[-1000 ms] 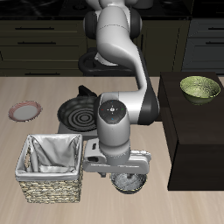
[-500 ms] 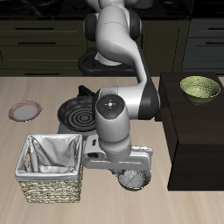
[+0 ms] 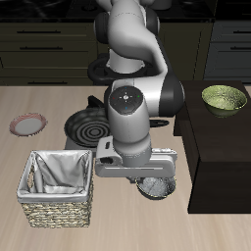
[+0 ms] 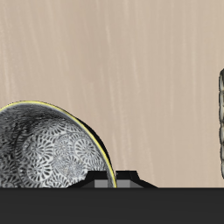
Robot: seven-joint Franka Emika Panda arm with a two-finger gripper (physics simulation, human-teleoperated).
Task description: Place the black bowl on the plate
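Note:
The black bowl (image 3: 156,186), dark outside and speckled grey-white inside, hangs just above the table near its front edge, tilted, under my gripper (image 3: 149,177). The gripper is shut on the bowl's rim; its fingers are mostly hidden by the hand. In the wrist view the bowl (image 4: 44,150) fills the area close to the hand, with bare table behind it. The plate (image 3: 27,125), whitish with a pinkish-red rim, lies far off across the table, beyond the basket.
A woven basket (image 3: 59,186) with a white lining stands beside the gripper; its edge shows in the wrist view (image 4: 220,114). A black spiral-marked frying pan (image 3: 86,126) lies behind it. An olive-green bowl (image 3: 225,98) sits on a dark cabinet (image 3: 221,157) on the other side.
The arm has moved away from the basket and up a little. The bowl has moved with it and risen off the table.

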